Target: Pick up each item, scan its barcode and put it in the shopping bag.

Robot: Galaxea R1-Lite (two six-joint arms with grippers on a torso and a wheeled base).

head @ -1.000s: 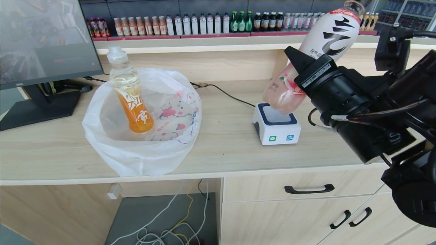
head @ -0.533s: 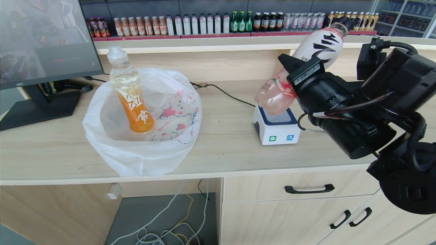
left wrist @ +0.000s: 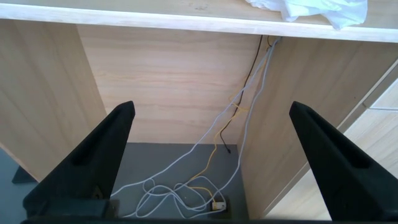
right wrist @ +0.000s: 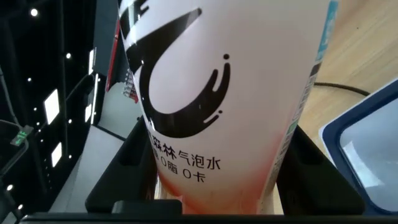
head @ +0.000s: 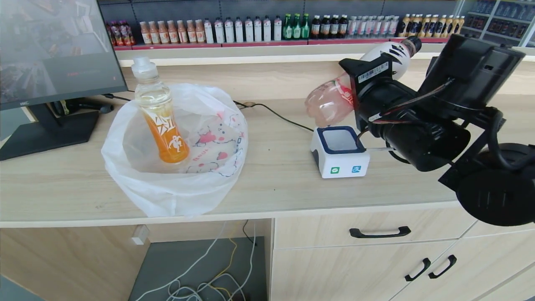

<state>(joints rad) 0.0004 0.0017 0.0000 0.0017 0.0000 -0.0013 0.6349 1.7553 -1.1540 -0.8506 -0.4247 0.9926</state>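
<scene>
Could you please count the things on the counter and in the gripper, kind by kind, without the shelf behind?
Bottles: 2 (orange bottle in the shopping bag, pink bottle in the right gripper)
Shopping bag: 1
Scanner: 1
Monitor: 1
Total: 5

A pink bottle (head: pixel 330 104) tilts near the scanner (head: pixel 339 152); orange bottle (head: pixel 161 121) stands in bag (head: pixel 175 196).

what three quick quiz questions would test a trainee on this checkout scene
1. True or false: the orange bottle stands inside the shopping bag.
2. The pink bottle, held in the right claw by the scanner, is: A) upright, B) tilted, C) cap straight down.
3. Fill in: the left claw is ___ (open or shut).
Key: 1 true; 2 B; 3 open.
</scene>
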